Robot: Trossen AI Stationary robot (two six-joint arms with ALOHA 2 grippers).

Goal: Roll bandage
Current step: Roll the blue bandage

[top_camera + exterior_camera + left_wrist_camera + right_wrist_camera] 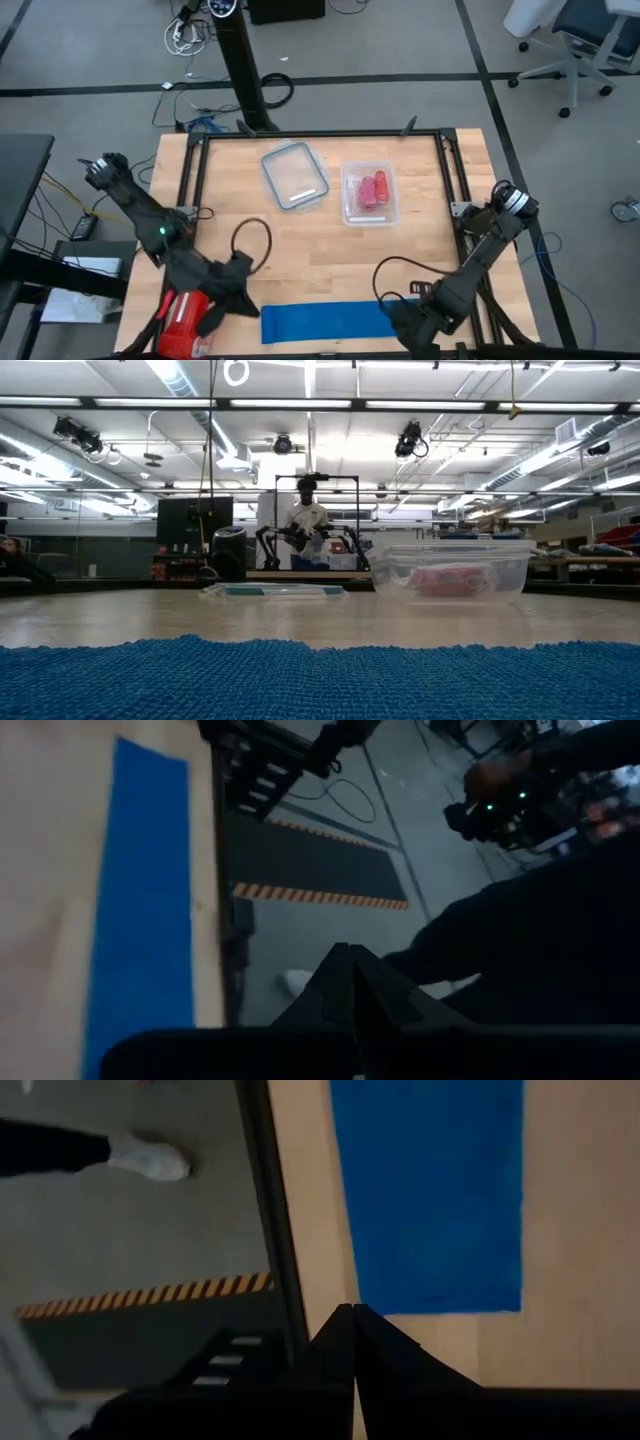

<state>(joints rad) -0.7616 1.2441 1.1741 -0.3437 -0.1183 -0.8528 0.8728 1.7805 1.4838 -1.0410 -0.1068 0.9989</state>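
high view shows the bandage (325,322) lying flat as a long blue strip along the near edge of the table (330,250), unrolled, its ends just beside the two grippers. low view gives its surface as a coarse, open weave, so it looks soft, light and limp, likely to buckle or drag rather than slide as one piece. a good hold would be at one short end, pinching the edge and folding it over to start the roll, while the other end is pinned.

the right gripper (355,1315) sits just off the strip's right end, its fingers pressed together with no gap, holding nothing. the left gripper (350,955) is near the left end, fingers likewise closed and empty.

beside the left arm lies a red pack (185,312). farther back stand a clear tub (368,192) holding pink-red rolls (372,189) and a lid (294,176).
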